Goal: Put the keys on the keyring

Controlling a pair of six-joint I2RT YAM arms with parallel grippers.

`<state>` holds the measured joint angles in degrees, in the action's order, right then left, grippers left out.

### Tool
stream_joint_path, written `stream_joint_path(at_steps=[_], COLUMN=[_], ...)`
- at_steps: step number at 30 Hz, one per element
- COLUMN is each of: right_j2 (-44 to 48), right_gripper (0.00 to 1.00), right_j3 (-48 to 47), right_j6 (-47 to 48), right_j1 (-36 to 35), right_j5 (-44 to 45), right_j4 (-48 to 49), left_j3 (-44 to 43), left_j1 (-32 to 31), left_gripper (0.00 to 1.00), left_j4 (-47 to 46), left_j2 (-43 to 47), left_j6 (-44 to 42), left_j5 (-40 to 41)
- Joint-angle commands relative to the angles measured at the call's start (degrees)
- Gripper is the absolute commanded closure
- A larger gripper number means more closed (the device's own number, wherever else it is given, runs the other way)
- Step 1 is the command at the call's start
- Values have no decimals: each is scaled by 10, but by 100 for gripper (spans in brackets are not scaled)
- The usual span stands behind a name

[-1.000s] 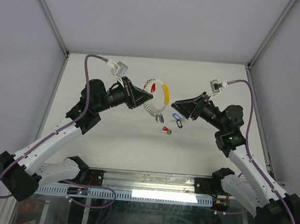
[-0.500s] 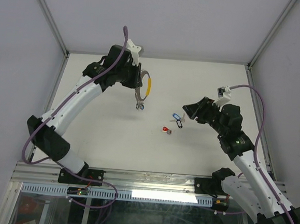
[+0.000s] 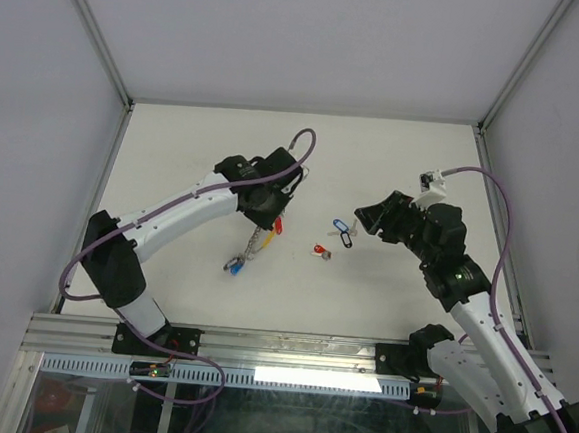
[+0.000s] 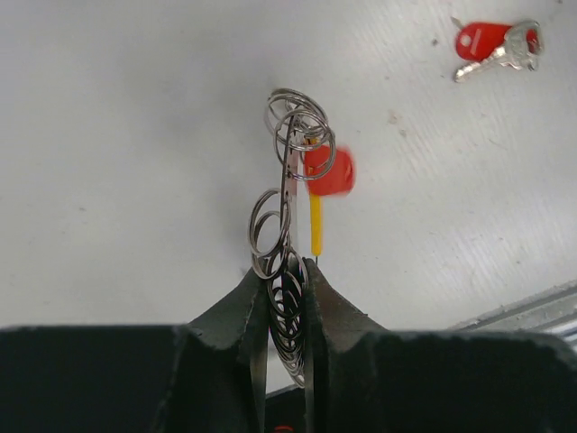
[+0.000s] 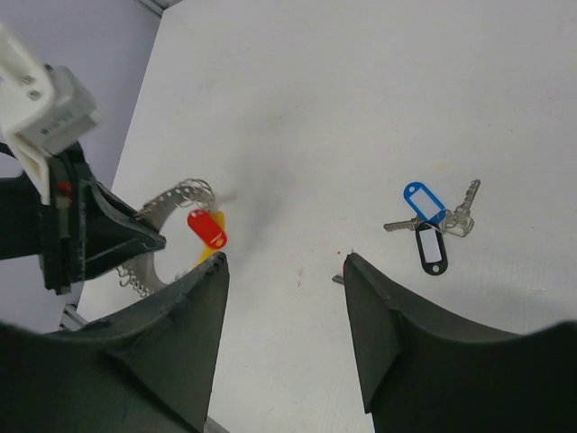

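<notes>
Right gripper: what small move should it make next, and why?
Probably move the open right gripper over and down onto the blue and black tagged keys. They lie loose on the table, off to one side of its fingers, not between them. The left gripper is shut on the keyring, where a red tag hangs, so the ring looks ready.

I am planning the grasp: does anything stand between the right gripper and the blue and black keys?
Nothing visible does. The right gripper is open, and only bare table shows between it and the blue and black keys. The red key lies beyond them, not between.
</notes>
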<state>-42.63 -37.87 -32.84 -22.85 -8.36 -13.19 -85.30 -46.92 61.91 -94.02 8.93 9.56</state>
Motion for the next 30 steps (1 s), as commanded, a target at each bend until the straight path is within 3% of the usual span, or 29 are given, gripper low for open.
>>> stream_joint_path(at_steps=[1,6,11,14,17,23,28,30], right_j2=[-10,-9,-22,-31,-27,-4,-3,-7], right_gripper=[43,43,42,43,51,55,54,54], right_j3=[3,13,19,3,6,7,1,3], right_j6=[4,1,10,47,68,79,96,93], right_j1=[2,2,3,2,2,-11,-31,-32], right_j5=[-7,-12,-27,-104,-191,-208,-167,-164], right_j4=[36,67,91,93,132,150,125,127], left_j3=[-10,23,65,101,151,256,244,209], left_j1=[11,5,3,2,-2,-5,-6,-2], left_gripper=[100,100,100,100,100,100,100,100], left_j4=[-40,-100,-178,-240,-304,-422,-413,-373], left_j2=[89,144,202,238,280,386,371,325], left_j6=[-14,-55,-93,-110,-139,-213,-182,-160], left_j5=[61,67,21,-10,-36,-106,-33,67])
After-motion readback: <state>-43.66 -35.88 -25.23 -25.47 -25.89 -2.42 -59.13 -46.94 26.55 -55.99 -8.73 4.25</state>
